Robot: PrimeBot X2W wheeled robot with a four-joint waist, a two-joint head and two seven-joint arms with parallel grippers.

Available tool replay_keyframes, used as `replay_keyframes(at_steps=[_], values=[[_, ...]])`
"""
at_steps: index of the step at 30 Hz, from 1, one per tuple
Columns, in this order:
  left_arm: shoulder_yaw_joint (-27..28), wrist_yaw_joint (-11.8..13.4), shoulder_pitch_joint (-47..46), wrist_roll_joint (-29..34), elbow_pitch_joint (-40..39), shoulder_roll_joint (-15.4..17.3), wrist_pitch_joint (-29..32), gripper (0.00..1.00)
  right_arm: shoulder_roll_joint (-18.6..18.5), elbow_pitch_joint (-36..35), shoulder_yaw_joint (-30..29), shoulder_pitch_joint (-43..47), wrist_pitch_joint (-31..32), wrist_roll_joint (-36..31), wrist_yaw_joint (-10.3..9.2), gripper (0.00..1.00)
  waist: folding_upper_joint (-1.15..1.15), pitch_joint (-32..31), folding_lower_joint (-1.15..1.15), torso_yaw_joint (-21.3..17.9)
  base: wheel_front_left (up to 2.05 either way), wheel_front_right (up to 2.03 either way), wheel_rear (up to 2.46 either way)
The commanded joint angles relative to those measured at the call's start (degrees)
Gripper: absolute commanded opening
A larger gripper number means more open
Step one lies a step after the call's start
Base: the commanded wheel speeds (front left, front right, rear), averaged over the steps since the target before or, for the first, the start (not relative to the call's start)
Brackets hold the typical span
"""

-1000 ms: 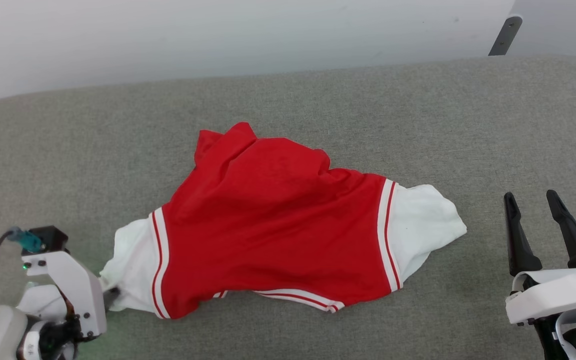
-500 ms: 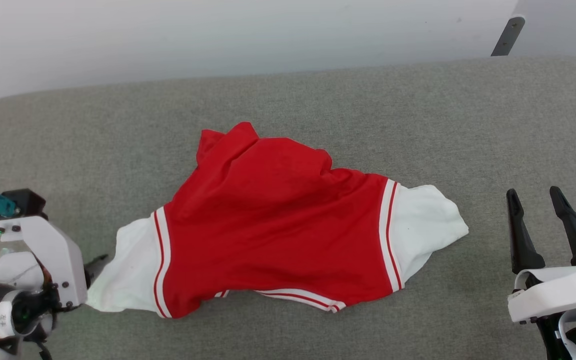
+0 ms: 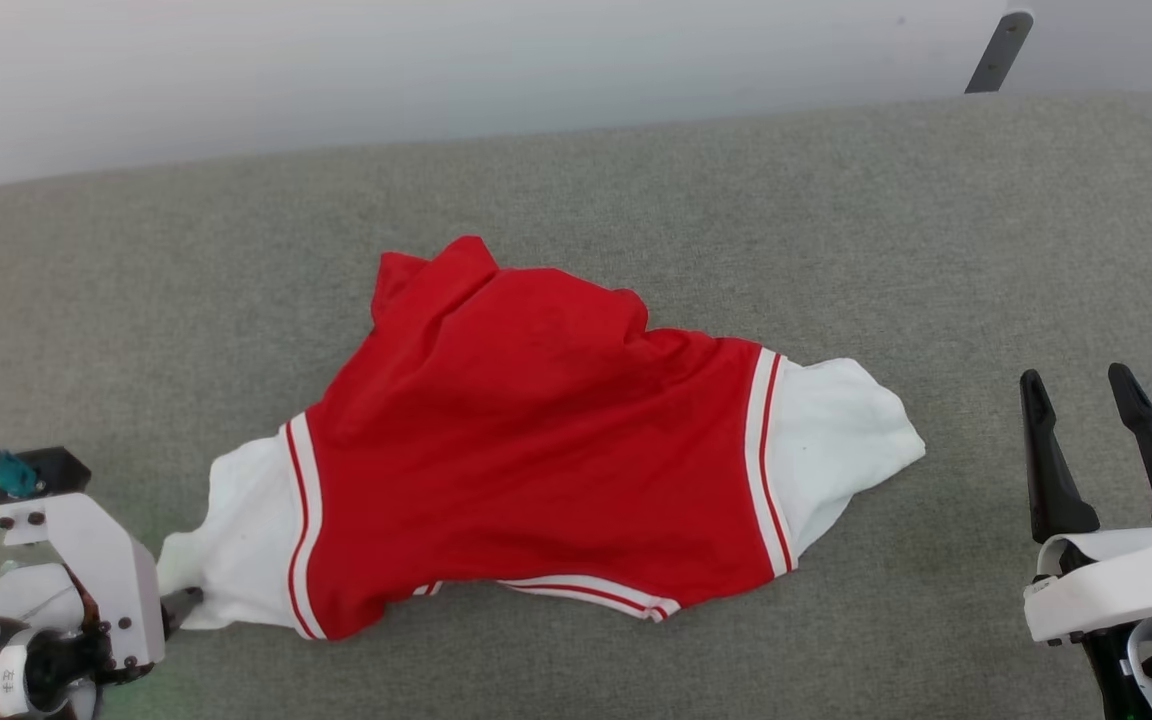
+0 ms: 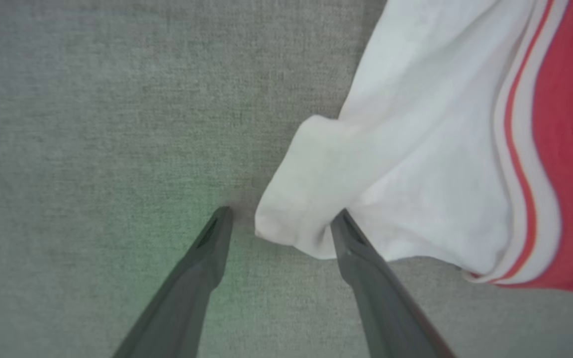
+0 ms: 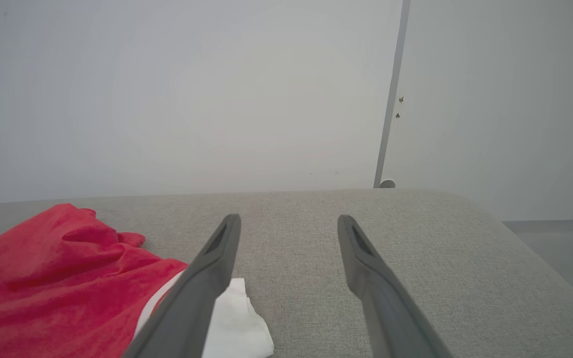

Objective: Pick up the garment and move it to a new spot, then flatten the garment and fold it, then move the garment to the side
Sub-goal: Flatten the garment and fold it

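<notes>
Flatten step, I'd say: garment (image 3: 536,440) spread mid-cushion, not flat yet.

Garment lies across the grey cushion (image 3: 636,160), plain red side up. Left sleeve (image 4: 366,164) is drawn out to a point, right sleeve (image 3: 836,440) lies loose, and the far edge (image 3: 436,280) is bunched and folded over. Left gripper (image 4: 282,213) is down at the cushion with fingers wide. The cuff tip sits between them and touches one finger, but nothing is pinched. Right gripper (image 3: 1075,374) is also wide and empty, well off to the right of the right sleeve. Next move, my read: close the left gripper on the cuff. Then take the right sleeve or the bunched far edge and pull outward, low and slow, since the jersey cloth will slide and re-wrinkle. Fold only once the body lies flat.
</notes>
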Motion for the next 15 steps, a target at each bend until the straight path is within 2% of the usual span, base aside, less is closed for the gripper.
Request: replay_keyframes(at_steps=[1, 4, 5, 6, 10, 11, 15], values=[[-0.18, -0.65, -0.14, 0.66, 1.84, -0.75, -1.25, 1.0, -0.29, -0.45, -0.27, -0.01, 0.13, 0.05, -0.06, 1.0, 0.0, 0.65, 0.0, -0.21, 0.0, 0.0, 0.0], [-0.64, -1.63, -0.61, 0.63, 4.98, -2.36, -2.99, 1.0, -0.65, -0.75, 0.16, -0.36, 0.93, 0.35, -0.06, 1.0, 0.0, 1.18, 0.0, -0.27, 0.0, 0.0, 0.0], [-0.64, -2.05, -0.87, 0.34, 6.08, -3.0, -3.53, 0.43, -0.88, -0.79, 0.54, -0.43, 1.32, 0.63, -0.06, 1.0, 0.0, 1.32, 0.0, -0.26, 0.0, 0.0, 0.0], [-0.75, -2.6, -1.17, 0.19, 7.02, -3.52, -4.14, 0.0, -1.08, -0.8, 0.88, -0.45, 1.98, 1.01, -0.06, 1.0, 0.0, 1.47, 0.0, -0.24, 0.0, 0.0, 0.0], [-1.0, -5.01, -2.15, -0.75, 9.58, -5.57, -5.48, 0.0, -3.85, -0.48, 4.17, -0.62, 7.46, 4.45, -0.06, 1.0, 0.0, 2.06, 0.0, 0.08, 0.0, 0.0, 0.0], [-1.0, -5.01, -2.15, -0.75, 9.58, -5.57, -5.48, 0.0, -3.85, -0.48, 4.17, -0.62, 7.46, 4.45, -0.06, 1.0, 0.0, 2.06, 0.0, 0.08, 0.0, 0.0, 0.0], [-1.41, -6.47, -4.01, -0.65, 11.24, -6.82, -6.93, 0.0, -6.88, 0.4, 5.85, -2.3, 14.34, 6.94, -0.06, 1.0, 0.0, 2.84, 0.0, 1.07, 0.0, 0.0, 0.0]])
